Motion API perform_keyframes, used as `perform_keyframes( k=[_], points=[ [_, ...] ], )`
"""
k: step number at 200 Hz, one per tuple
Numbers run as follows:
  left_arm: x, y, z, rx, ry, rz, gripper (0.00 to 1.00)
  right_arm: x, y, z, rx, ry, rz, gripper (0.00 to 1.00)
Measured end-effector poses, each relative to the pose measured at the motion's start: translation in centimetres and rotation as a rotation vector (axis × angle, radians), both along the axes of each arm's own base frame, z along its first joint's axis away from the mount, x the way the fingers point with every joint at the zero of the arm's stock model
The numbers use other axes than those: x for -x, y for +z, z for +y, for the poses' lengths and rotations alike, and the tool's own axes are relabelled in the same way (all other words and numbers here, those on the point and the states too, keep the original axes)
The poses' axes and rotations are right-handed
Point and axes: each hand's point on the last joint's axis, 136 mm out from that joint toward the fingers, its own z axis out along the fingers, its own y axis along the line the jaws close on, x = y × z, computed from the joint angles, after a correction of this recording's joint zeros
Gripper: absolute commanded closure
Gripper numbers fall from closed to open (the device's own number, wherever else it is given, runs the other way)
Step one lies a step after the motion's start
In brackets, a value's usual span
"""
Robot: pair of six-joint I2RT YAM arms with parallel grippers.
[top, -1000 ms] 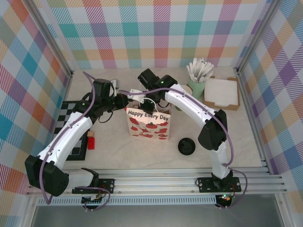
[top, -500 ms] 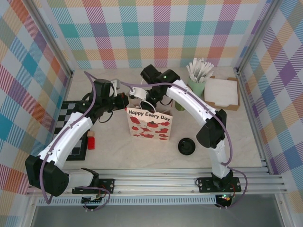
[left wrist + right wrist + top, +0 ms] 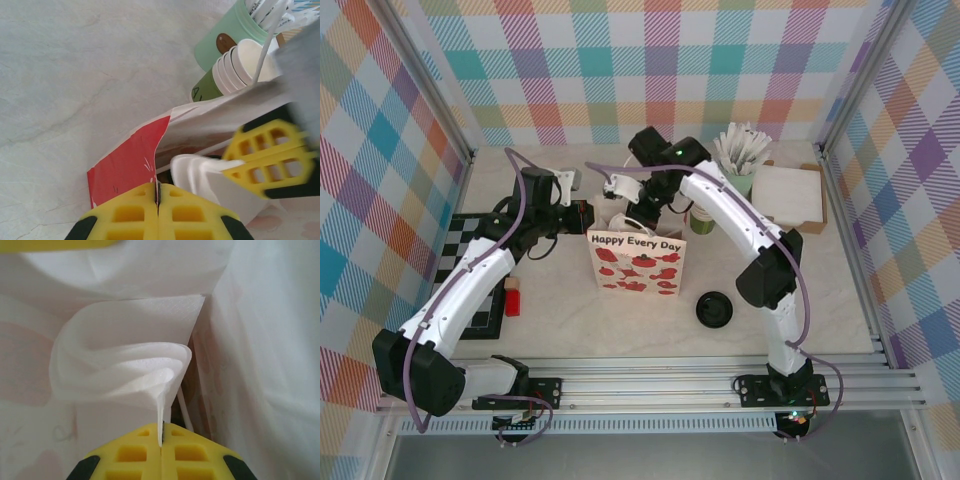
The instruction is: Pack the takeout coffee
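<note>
The takeout coffee is hidden. A paper bag (image 3: 635,260) printed "Happy Every Day" stands mid-table. My left gripper (image 3: 586,213) is shut on the bag's left top edge, and its closed yellow fingers (image 3: 158,200) pinch the red side panel (image 3: 127,165). My right gripper (image 3: 636,208) hangs over the bag's mouth, shut on a folded white napkin (image 3: 125,370) that it holds down inside the bag between the white walls (image 3: 270,340). From the left wrist, the napkin (image 3: 197,172) and the right gripper's fingers (image 3: 265,155) show in the open mouth.
A stack of lidless green cups (image 3: 701,220) stands behind the bag beside a mint cup of white stirrers (image 3: 736,178). A napkin box (image 3: 787,195) sits at back right, a loose black lid (image 3: 716,308) at front right. A chessboard (image 3: 470,265) and red block (image 3: 512,298) lie left.
The right arm's wrist has moved slightly right and back, with the napkin still over the bag's mouth. The left arm has kept its hold on the bag.
</note>
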Motion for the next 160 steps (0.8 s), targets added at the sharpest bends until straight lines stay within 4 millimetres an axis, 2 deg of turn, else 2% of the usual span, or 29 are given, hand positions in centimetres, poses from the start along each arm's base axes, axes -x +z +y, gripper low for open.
perform_keyframes(
  k=[17, 46, 68, 117, 160],
  points=[
    [0.0, 0.0, 0.0, 0.002, 0.000, -0.002, 1.00, -0.3, -1.0, 0.3, 0.029, 0.006, -0.030, 1.00],
    [-0.3, -0.1, 0.2, 0.009, 0.033, 0.005, 1.00, -0.6, -1.0, 1.4, 0.041, 0.040, -0.112, 1.00],
    [-0.5, -0.4, 0.8, 0.015, 0.090, 0.023, 1.00, -0.9, -1.9, 2.2, 0.040, 0.053, -0.144, 1.00],
    [-0.6, -0.4, 1.8, 0.058, 0.194, 0.031, 1.00, -0.1, -7.6, 1.4, 0.120, 0.060, -0.118, 1.00],
    [-0.6, -0.2, 1.8, 0.081, 0.207, 0.034, 1.00, -0.1, -7.4, 1.7, 0.112, 0.058, -0.119, 1.00]
  ],
)
